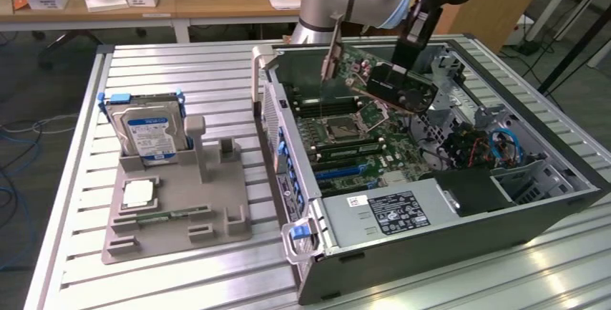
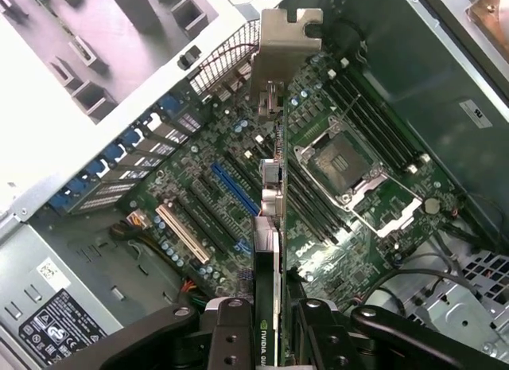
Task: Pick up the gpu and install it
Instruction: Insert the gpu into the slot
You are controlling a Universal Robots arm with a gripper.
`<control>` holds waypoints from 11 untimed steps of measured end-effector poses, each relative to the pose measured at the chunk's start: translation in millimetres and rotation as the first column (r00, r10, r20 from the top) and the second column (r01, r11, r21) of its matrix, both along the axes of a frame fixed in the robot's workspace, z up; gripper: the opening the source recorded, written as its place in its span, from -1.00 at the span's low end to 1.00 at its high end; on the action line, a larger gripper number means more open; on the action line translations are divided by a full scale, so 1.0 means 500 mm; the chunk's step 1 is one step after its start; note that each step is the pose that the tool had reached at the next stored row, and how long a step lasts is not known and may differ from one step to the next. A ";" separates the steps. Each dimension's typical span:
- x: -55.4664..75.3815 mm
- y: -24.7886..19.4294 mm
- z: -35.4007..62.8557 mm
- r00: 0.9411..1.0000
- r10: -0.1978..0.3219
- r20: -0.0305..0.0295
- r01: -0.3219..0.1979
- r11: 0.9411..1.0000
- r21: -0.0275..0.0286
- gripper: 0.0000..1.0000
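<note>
1. gpu [image 2: 270, 227] sits edge-on between the gripper's [image 2: 268, 326] black fingers [image 2: 231, 326], which clamp its thin dark board on both faces. This probably leaves the connector edge free to point down at the slots.
2. Its silvery bent bracket [image 2: 288, 44] juts out ahead. The card hangs tilted above the green motherboard [image 2: 199, 203], apart from it and at an angle to the long blue slot [image 2: 235, 188].
3. The open steel computer case [image 1: 458, 231] lies on its side on the ribbed metal tabletop [image 1: 172, 66], by the edge at the exterior view's right, so the board faces up.
4. Toward the opposite edge, a matte grey holder [image 1: 172, 235] props the hard drive [image 1: 148, 134] upright.
</note>
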State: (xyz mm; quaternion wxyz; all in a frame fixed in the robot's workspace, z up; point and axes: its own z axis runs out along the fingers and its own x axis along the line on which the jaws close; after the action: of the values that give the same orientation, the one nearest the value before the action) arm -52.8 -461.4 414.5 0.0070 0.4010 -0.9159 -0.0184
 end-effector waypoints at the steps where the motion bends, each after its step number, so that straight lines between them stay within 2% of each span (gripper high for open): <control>1: 0.000 0.0000 0.000 1.000 0.006 0.000 -0.006 1.000 0.000 -0.47; 5: 0.000 0.0000 0.000 1.000 0.029 0.000 -0.029 1.000 0.000 -0.47; 11: 0.000 0.0000 0.000 1.000 0.029 0.000 -0.029 1.000 0.000 -0.47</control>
State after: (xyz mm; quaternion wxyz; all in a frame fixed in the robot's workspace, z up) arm -52.7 -461.4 414.5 0.0073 0.4144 -0.9099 -0.0182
